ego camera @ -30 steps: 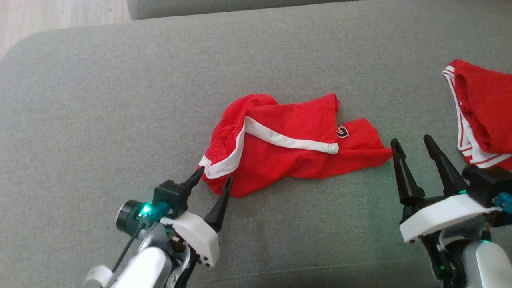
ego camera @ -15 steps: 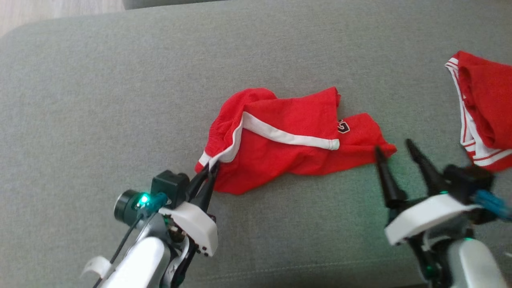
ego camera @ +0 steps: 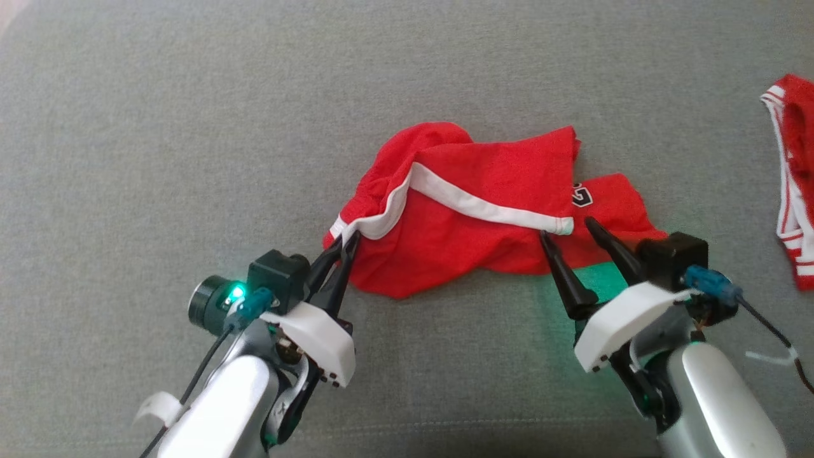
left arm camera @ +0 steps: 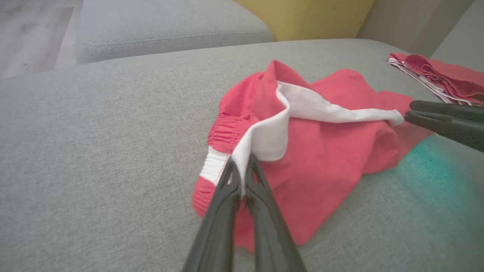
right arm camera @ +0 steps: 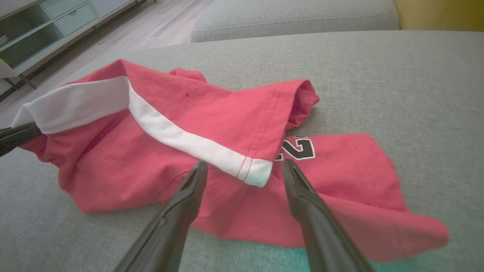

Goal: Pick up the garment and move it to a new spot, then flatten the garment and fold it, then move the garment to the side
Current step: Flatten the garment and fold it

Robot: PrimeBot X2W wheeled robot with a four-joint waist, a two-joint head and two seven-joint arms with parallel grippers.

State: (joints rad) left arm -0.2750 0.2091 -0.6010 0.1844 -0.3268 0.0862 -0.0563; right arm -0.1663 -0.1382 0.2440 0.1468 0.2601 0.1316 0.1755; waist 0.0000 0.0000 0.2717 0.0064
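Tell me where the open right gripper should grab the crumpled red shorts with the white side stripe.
Grip the red shorts at the hem corner where the white stripe ends, coming from the robot's near side. That corner lies on top as a loose flap, right between the right gripper's open fingers.

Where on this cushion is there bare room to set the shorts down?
Widest: the bare cushion left of the shorts, beyond the left hand. Also the band behind them. Narrower: the strip between the shorts and the second garment at right. Crowded: the shorts' near edge, where the right hand also sits.
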